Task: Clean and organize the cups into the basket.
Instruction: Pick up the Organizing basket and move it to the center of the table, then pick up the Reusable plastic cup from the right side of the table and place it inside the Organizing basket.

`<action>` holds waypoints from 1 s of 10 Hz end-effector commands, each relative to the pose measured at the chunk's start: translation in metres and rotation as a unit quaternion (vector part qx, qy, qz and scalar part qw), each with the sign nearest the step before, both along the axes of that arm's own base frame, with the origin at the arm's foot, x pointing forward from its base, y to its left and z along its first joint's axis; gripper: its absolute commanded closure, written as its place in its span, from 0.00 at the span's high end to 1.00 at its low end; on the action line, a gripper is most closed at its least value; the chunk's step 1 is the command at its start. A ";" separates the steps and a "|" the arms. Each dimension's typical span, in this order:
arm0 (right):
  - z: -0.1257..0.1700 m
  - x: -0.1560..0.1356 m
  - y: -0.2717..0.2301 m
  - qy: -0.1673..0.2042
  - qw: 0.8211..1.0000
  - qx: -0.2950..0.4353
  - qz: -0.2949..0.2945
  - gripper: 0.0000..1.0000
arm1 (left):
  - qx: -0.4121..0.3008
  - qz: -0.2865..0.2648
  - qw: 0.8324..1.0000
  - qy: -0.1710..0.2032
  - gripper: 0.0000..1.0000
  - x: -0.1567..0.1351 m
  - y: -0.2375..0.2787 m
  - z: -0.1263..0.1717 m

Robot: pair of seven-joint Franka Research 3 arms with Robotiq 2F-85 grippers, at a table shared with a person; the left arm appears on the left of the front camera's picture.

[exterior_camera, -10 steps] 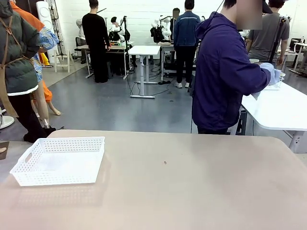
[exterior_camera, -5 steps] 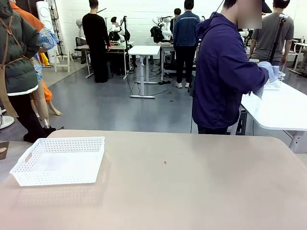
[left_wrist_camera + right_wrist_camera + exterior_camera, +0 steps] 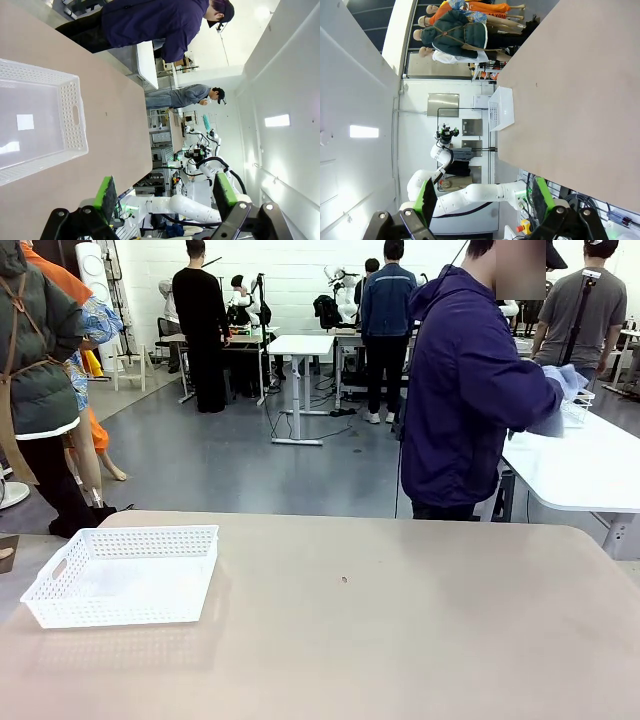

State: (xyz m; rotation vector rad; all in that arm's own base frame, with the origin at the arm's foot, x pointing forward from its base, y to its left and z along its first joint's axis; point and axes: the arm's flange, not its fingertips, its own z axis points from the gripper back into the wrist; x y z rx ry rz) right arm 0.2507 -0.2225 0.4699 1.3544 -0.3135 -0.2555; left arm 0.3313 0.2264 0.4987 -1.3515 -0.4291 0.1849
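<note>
I see the shallow white perforated plastic basket [image 3: 150,532] by the left edge of the tan bench [image 3: 420,640], its bare floor showing. My left hand [image 3: 165,192] and right hand [image 3: 485,197] are both released.

Shallow white rectangular basket [image 3: 140,542], perforated grid walls, flared rim, handle cut-out in a short side, upright, smooth floor in full view, on tan table [image 3: 420,640], near its left edge

Left jaws and right jaws alike are black, with bright green pads [image 3: 106,192] and silver bolt heads at their bases. The person [image 3: 465,390] wears a purple hooded jacket and dark trousers.
</note>
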 end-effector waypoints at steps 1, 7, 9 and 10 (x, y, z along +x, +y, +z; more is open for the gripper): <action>0.002 0.000 0.000 -0.004 1.000 -0.002 0.002 1.00 | -0.003 0.001 1.000 -0.004 1.00 0.000 0.001 0.002; 0.002 0.000 0.000 -0.004 1.000 -0.002 0.002 1.00 | -0.003 0.001 1.000 -0.004 1.00 0.000 0.001 0.002; 0.002 0.000 0.000 -0.004 1.000 -0.002 0.002 1.00 | -0.003 0.001 1.000 -0.004 1.00 0.000 0.001 0.002; 0.002 0.000 0.000 -0.004 1.000 -0.002 0.002 1.00 | -0.003 0.001 1.000 -0.004 1.00 0.000 0.001 0.002</action>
